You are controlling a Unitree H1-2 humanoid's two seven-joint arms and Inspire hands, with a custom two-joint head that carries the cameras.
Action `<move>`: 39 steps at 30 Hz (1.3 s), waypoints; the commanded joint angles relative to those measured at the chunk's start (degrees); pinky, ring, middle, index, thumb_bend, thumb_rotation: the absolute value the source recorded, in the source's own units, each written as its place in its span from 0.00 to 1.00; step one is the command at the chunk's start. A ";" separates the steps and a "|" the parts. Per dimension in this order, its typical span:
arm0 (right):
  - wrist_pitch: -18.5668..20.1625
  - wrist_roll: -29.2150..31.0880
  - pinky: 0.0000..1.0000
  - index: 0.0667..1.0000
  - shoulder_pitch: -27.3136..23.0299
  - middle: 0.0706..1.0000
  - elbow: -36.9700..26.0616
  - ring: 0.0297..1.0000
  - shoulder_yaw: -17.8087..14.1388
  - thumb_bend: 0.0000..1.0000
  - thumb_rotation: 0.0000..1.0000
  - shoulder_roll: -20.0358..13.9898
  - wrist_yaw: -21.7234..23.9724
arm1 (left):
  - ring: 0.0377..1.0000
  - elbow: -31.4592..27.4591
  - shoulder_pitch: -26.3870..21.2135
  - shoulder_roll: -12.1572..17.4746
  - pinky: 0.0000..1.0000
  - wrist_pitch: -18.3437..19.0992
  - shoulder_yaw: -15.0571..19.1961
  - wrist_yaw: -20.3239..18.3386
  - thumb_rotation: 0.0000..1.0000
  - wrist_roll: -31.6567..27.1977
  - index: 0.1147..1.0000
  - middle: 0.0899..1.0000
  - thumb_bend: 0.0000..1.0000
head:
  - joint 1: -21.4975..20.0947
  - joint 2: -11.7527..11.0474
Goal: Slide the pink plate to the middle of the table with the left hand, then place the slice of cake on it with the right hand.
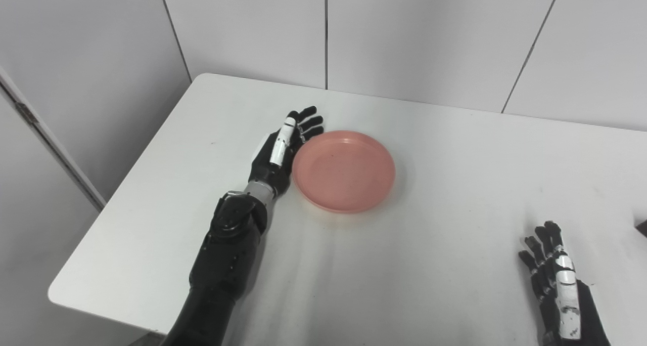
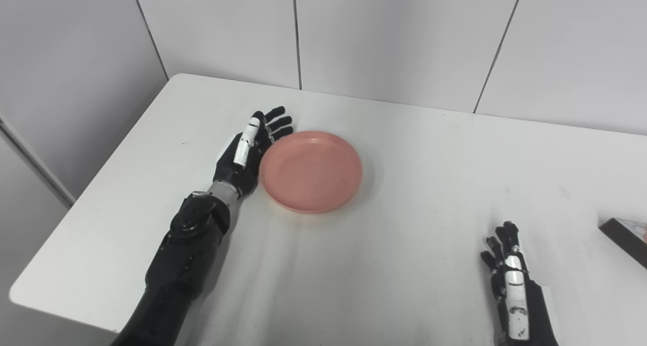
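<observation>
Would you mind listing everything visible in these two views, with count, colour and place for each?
plate: one, pink, empty, left of the table's middle, beside the left hand.
slice of cake: one, dark, cut off at the right edge, on the table.
table: one, white, fills the scene.
wall panels: several, white, behind the table.
left hand: one, black and white, open, flat along the plate's left rim; contact unclear.
right hand: one, black and white, open, near the table's front right.

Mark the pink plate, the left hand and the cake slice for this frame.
pink plate (image 1: pixel 343 171): left eye view, bare centre of the dish.
left hand (image 1: pixel 279 151): left eye view, back of the hand.
cake slice (image 2: pixel 627 237): right eye view, dark side at the picture's right edge.
</observation>
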 commanded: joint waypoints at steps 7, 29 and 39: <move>2.47 -0.57 0.97 1.00 -0.31 0.99 -2.09 0.97 1.00 0.53 1.00 1.13 -0.53 | 0.86 -3.61 2.72 -2.03 0.87 4.49 -3.86 -1.97 1.00 1.82 0.82 0.84 0.41 | -2.98 1.10; 5.55 -3.27 0.96 1.00 -0.87 0.98 -4.22 0.96 2.75 0.53 1.00 3.71 -2.48 | 0.85 -11.89 7.93 -4.13 0.88 8.20 -6.34 -4.78 1.00 0.13 0.82 0.84 0.43 | -9.69 3.23; 4.89 -3.83 0.97 1.00 -1.34 0.98 -3.50 0.96 3.06 0.52 1.00 4.48 -2.50 | 0.85 -13.53 9.74 -4.20 0.86 9.47 -6.47 -5.99 1.00 -1.71 0.81 0.84 0.43 | -12.75 4.07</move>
